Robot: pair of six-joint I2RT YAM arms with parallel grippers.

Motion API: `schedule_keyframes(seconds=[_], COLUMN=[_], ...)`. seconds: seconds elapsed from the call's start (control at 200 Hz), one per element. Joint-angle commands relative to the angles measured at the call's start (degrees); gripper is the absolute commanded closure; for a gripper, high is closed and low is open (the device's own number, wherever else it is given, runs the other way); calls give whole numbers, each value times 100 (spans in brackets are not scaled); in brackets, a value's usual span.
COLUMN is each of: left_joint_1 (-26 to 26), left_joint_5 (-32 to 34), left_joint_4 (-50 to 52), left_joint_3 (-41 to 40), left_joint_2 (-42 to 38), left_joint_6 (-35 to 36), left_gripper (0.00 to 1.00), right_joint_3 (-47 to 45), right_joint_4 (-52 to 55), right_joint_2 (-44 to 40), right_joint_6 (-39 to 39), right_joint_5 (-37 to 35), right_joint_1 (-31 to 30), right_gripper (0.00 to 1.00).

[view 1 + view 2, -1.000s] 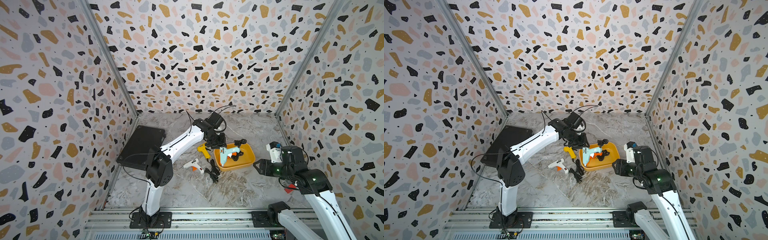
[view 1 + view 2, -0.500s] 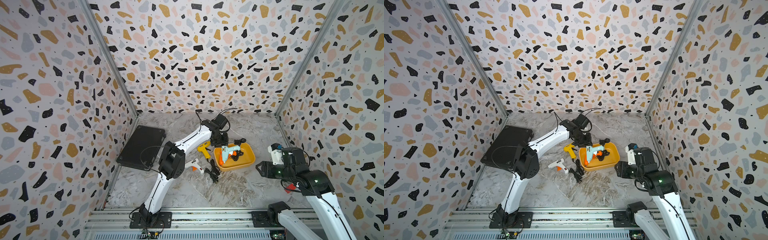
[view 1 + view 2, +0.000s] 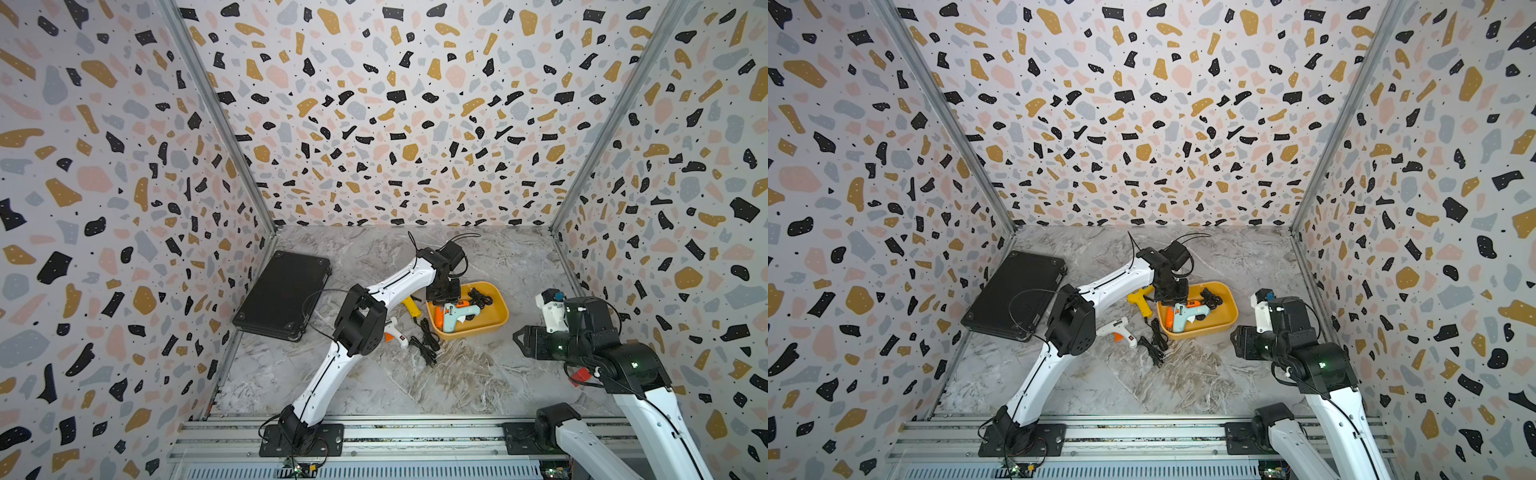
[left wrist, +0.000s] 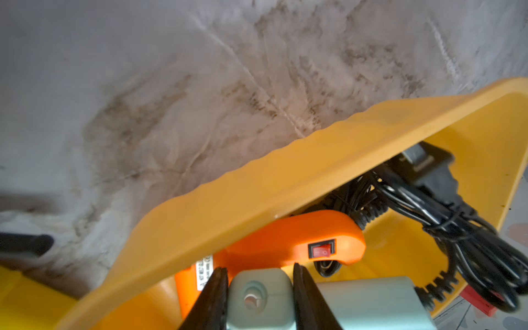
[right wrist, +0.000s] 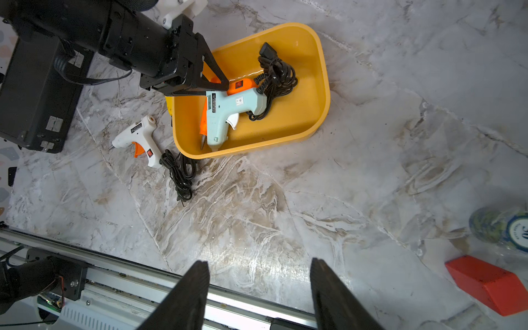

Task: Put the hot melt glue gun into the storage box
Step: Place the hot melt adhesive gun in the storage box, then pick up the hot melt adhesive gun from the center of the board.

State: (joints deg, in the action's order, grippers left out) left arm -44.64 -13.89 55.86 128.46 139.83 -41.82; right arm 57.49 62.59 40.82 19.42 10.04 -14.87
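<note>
Glue gun, the light-blue one (image 5: 220,114), lay inside the storage box (image 5: 324,85). Its body sat across an orange glue gun (image 5: 240,85) also in the box, nozzle toward the robot-side wall, and a black cord bundle (image 5: 277,74) was heaped by the handles.

Left gripper (image 4: 259,271) was clamped on the gun's rear end, a finger (image 4: 211,303) flush against the plastic on each side. Right gripper (image 5: 260,261) was spread wide with nothing between the jaws, over bare table (image 5: 371,171) beside the box and well apart from it.

My read: this was the placement step, gun down or nearly down, release not yet done. Couldn't tell whether the gun rested fully on the orange one or hung from the grip.

Next move, as I'd judge it: let go, then lift straight up. That keeps the fingers from dragging the gun or catching the box wall, which sat close by the jaws.

White glue gun (image 5: 143,137) and yellow glue gun (image 3: 1140,301) lay on the table just outside the box, so probably those come after.
</note>
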Motion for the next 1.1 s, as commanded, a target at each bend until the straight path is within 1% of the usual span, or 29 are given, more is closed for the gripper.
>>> schedule_keyframes(seconds=[0.0, 0.065, 0.12, 0.15, 0.28, 0.451, 0.551, 0.611, 0.706, 0.821, 0.896, 0.986, 1.041, 1.096], left_joint_1=[-7, -12, -17, -13, -16, -40, -76, -117, -147, -130, -81, 1, 55, 79], left_joint_5=[192, 240, 309, 346, 369, 389, 501, 765, 1213, 1930, 2281, 2530, 2586, 2582], left_joint_4=[395, 549, 651, 700, 813, 1043, 1016, 988, 914, 681, 667, 683, 657, 645], left_joint_3=[64, 106, 163, 186, 357, 771, 733, 536, -205, -1752, -2768, -3929, -4551, -5103], left_joint_2=[-255, -297, -319, -326, -379, -573, -1039, -1456, -2427, -3855, -4810, -5856, -6399, -6904], left_joint_6=[200, 260, 319, 336, 413, 498, 556, 632, 708, 611, 475, 247, 60, -90], left_gripper=[82, 77, 66, 62, 51, 39, 34, 33, 32, 32, 32, 32, 32, 32], right_joint_3=[112, 95, 79, 69, 75, 181, 268, 310, 294, 175, 226, 344, 392, 445], right_joint_4=[87, 87, 78, 86, 79, 113, 116, 103, -2, -286, -311, -332, -404, -510], right_joint_2=[-4, -4, -4, -4, 31, 67, 175, 282, 475, 710, 978, 1306, 1475, 1673], right_joint_6=[-63, -69, -57, -57, -27, 26, 51, 58, 50, 78, 131, 173, 225, 307], right_joint_5=[-90, -88, -93, -99, -83, -23, 70, 136, 322, 559, 645, 586, 470, 299], right_joint_1=[-15, -15, -9, -15, -16, -13, -10, -12, -20, -24, -57, -170, -350, -652], right_gripper=[38, 38, 38, 38, 38, 38, 38, 38, 38, 40, 42, 42, 42, 43])
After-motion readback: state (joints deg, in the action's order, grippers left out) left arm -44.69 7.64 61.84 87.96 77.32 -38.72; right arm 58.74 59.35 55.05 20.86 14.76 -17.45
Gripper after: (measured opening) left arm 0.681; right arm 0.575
